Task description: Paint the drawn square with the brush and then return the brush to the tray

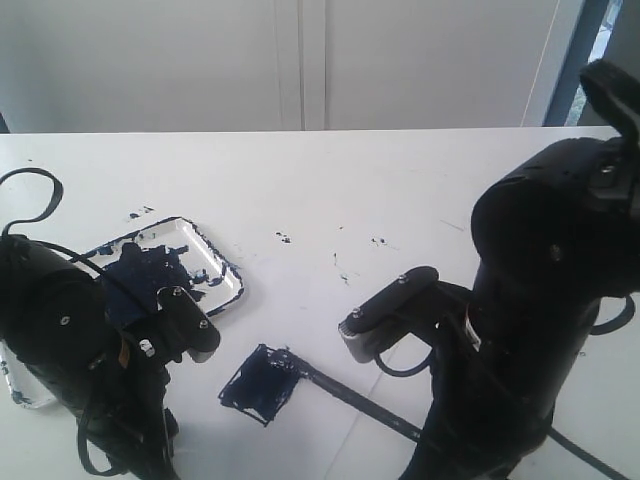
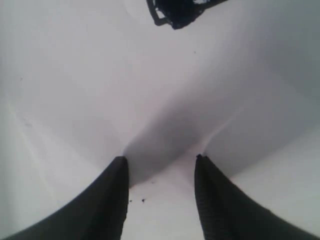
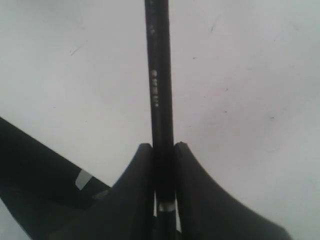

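Note:
The drawn square (image 1: 260, 385) lies on the white paper in the exterior view, its inside smeared dark blue-black; its edge also shows in the left wrist view (image 2: 180, 12). The brush (image 1: 355, 398) slants across the paper, bristle end at the square's right corner, handle running back under the right arm. My right gripper (image 3: 162, 146) is shut on the black brush (image 3: 159, 75) handle. The tray (image 1: 215, 250), white with a dark paint blob (image 1: 145, 275), sits at the left behind my left arm. My left gripper (image 2: 160, 160) is open over bare white surface, short of the square.
Small paint specks (image 1: 283, 237) dot the white table behind the square. The right arm's bulky black body (image 1: 550, 300) fills the right side, the left arm (image 1: 90, 350) the lower left. A white paint-flecked edge (image 1: 20, 385) shows at the far left.

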